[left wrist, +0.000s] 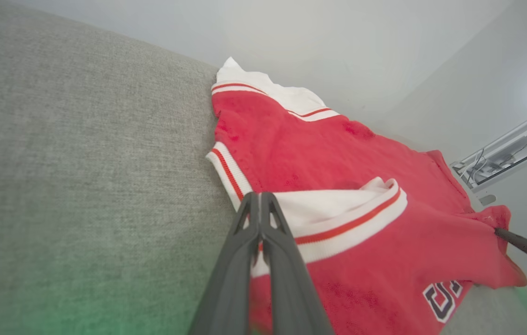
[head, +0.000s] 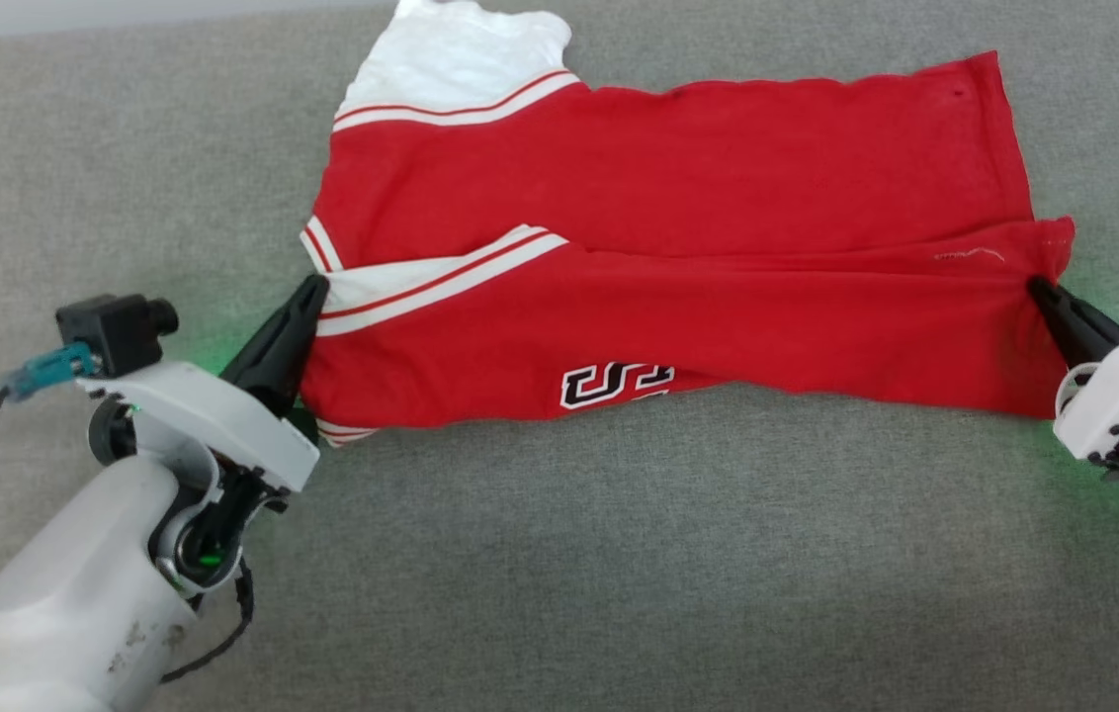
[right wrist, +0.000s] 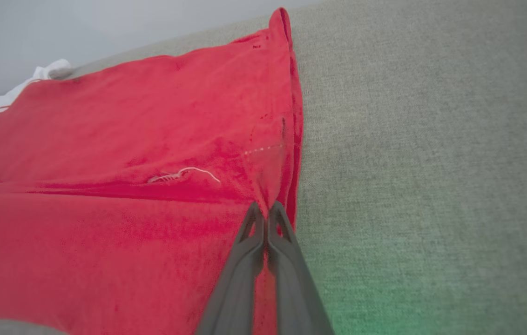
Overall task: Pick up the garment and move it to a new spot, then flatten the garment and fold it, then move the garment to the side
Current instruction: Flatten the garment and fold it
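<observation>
The garment (head: 678, 188) is laid across the grey cloth surface (head: 559, 574), running from 9 to 3 o'clock in the head view, with one white sleeve (head: 461, 49) pointing toward 12. A near layer is folded over the rest, and black lettering (head: 616, 384) is seen at its 6 o'clock edge.

The left gripper (head: 314, 287) is clamped on the striped trim at the 9 o'clock end. The right gripper (head: 1039, 287) is pinched onto the red hem corner at 3 o'clock. Both pairs of fingers are pressed together with cloth between them, though it perhaps cannot be judged whether one layer or two is caught.

The fabric is judged light, soft and limp. Sag is to be expected in the middle when it is lifted by two ends, so even tension is called for. The thicker trim and the hem are judged the surest places to be gripped, since thin body cloth may be pulled out of the fingers.
</observation>
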